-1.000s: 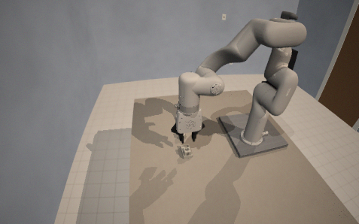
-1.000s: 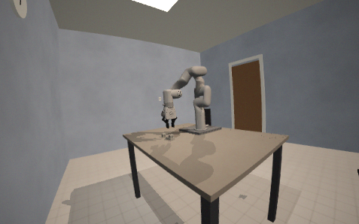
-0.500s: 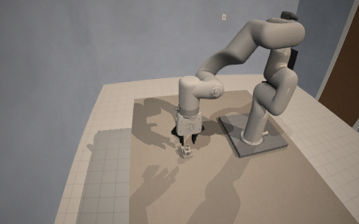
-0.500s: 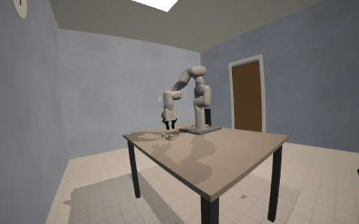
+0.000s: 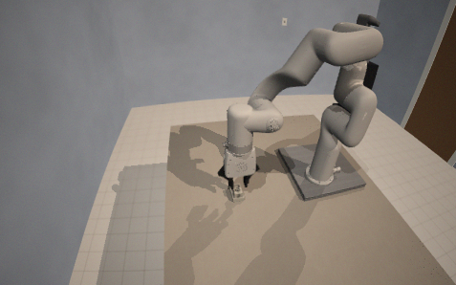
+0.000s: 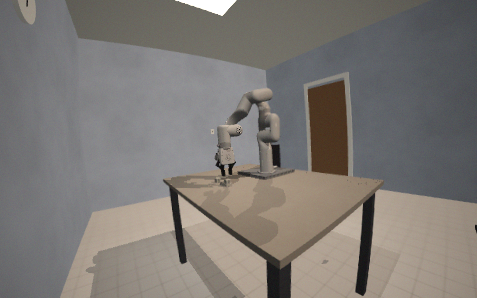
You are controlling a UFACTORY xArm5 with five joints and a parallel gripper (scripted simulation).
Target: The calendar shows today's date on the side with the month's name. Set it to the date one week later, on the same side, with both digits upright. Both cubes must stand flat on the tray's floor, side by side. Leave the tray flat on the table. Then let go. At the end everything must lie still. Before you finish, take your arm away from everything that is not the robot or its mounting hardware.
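Observation:
The small calendar [image 5: 236,193], a pale tray with two cubes, stands on the brown table to the left of the arm's base. It is too small for me to read the digits or the month's name. It also shows in the exterior view [image 6: 222,180] near the table's far left edge. My gripper [image 5: 239,186] points straight down right above the calendar, and its dark fingers stand partly apart. The fingertips reach down to about the top of the cubes. I cannot tell whether they touch a cube. The gripper also shows in the exterior view [image 6: 225,173].
The arm's grey base plate [image 5: 320,171] lies to the right of the calendar. The table's left edge [image 5: 167,191] runs a short way to the left of the calendar. A brown door [image 6: 328,130] stands in the wall behind.

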